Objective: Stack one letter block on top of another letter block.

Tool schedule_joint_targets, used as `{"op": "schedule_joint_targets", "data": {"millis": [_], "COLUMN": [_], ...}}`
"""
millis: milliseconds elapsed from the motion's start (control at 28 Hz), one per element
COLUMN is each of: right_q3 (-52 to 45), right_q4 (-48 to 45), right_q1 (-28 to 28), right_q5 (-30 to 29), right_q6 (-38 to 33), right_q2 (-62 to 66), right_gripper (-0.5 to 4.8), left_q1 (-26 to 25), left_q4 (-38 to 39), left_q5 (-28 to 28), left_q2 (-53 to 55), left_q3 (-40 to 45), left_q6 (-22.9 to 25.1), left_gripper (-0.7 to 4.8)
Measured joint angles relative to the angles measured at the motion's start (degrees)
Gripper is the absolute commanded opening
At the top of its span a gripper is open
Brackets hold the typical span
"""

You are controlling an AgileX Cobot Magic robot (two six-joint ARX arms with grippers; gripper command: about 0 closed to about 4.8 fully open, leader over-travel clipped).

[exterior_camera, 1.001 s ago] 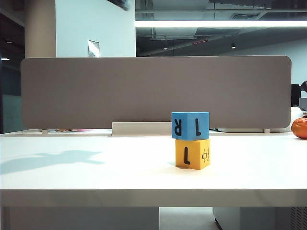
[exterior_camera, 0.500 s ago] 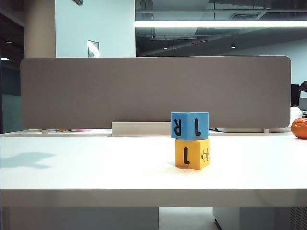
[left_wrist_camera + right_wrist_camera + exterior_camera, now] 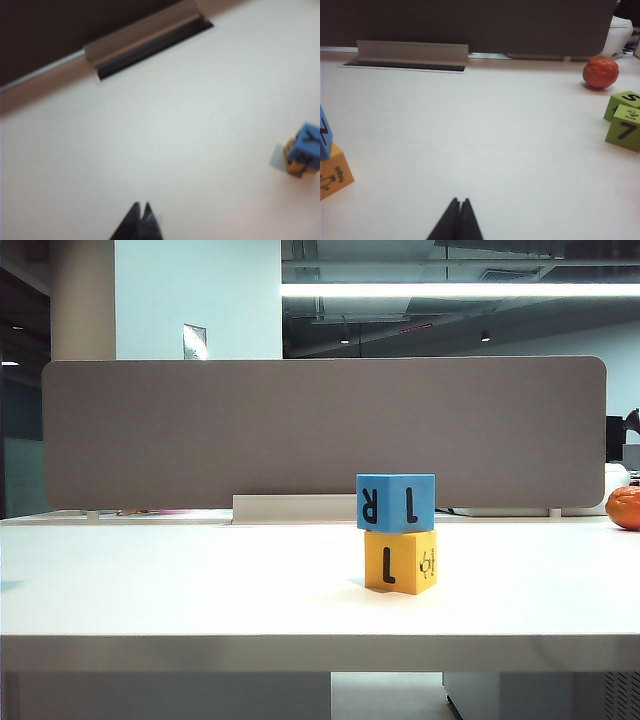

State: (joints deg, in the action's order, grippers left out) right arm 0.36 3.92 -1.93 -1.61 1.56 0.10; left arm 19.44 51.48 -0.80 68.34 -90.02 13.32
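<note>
Both jaws are pressed fully together with nothing between them: the left gripper [image 3: 141,216] hangs high above the wide white tabletop [image 3: 200,580], well apart from the stack, while the right gripper [image 3: 459,216] sits low over the bare surface. Seen from the front, the small yellow-orange cube with a black letter [image 3: 400,561] rests on the table at about four o'clock of centre, bearing the small blue cube with black letters [image 3: 396,502] squarely at its twelve o'clock. With neither hand touching, the stacking looks finished.
</note>
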Motion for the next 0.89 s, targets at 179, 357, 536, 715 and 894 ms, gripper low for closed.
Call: {"op": "schedule_joint_targets", "data": {"millis": [179, 357, 536, 715, 894], "right_q3": [0.00, 0.00, 0.00, 0.00, 0.00], "right_q4": [0.00, 0.02, 0.02, 0.02, 0.02], "right_q1": [0.00, 0.00, 0.00, 0.00, 0.00], "right_q5": [0.00, 0.00, 0.02, 0.00, 0.00], "right_q6": [0.00, 0.00, 0.00, 0.00, 0.00], "right_q2": [0.00, 0.00, 0.00, 0.00, 0.00], "right_gripper": [-0.01, -0.01, -0.01, -0.01, -0.01], "left_q1": [0.00, 0.00, 0.00, 0.00, 0.00], "left_q4": [-6.19, -11.50, -15.72, -19.15, -22.45], "left_q5": [3.50, 3.50, 3.41, 3.37, 3.37], "left_q2": [-12.44, -26.51, -35.39, -43.71, -49.90], "left_q3": [16.28, 33.33, 43.21, 51.58, 58.01], "left_q6": [0.00, -2.62, -4.66, -9.20, -12.07], "left_gripper": [-0.06, -0.06, -0.06, -0.06, -0.06]}}
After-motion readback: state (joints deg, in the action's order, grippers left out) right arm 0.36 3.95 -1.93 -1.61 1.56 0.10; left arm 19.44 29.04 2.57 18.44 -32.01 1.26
